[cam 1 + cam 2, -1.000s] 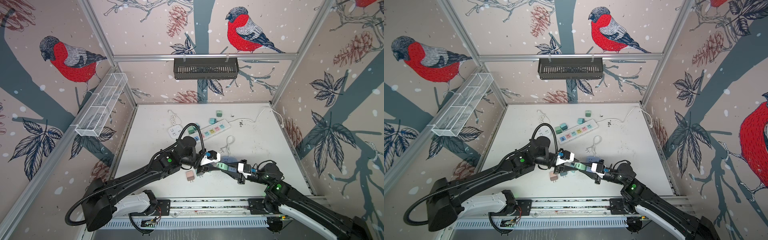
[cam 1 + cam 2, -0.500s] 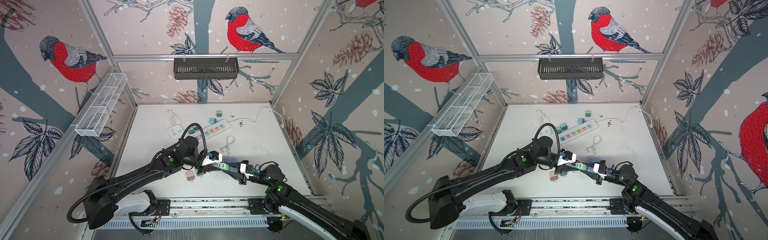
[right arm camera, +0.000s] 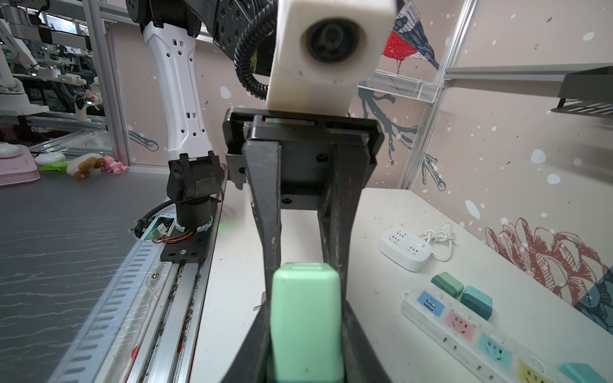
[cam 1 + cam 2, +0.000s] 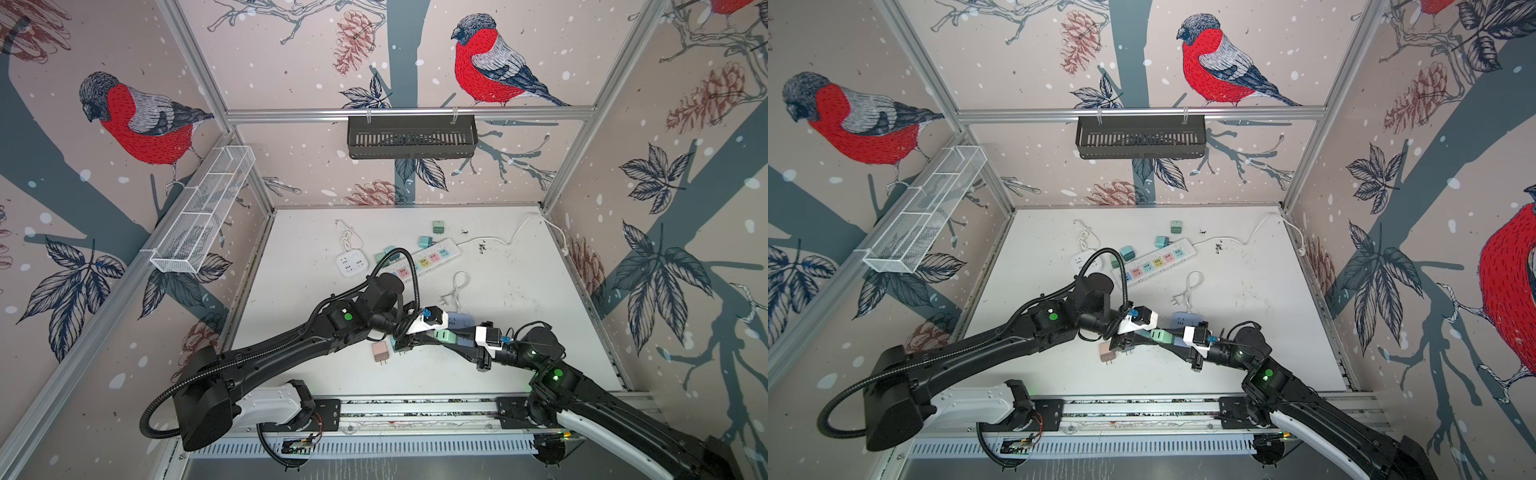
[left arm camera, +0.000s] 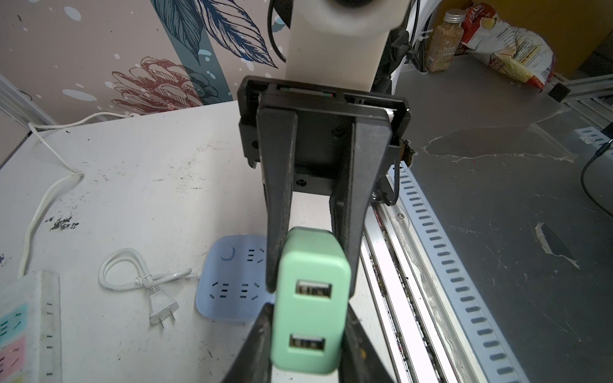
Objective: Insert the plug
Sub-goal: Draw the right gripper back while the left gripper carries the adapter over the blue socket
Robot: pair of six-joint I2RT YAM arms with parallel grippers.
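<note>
Left tool and right tool clamp green plug near front rail

Open room right of the power strip
To its right the tabletop lies bare. In front, a coiled white cable, a blue socket block and the left hand and right hand, meeting on a mint-green charger, bar the way. To its left sits a white square socket.

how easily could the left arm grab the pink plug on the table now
Probably not yet: the small pink plastic plug lies uncovered close to the left end effector, but its jaws are occupied by the mint-green plastic charger plug, also gripped by the right end effector.
</note>
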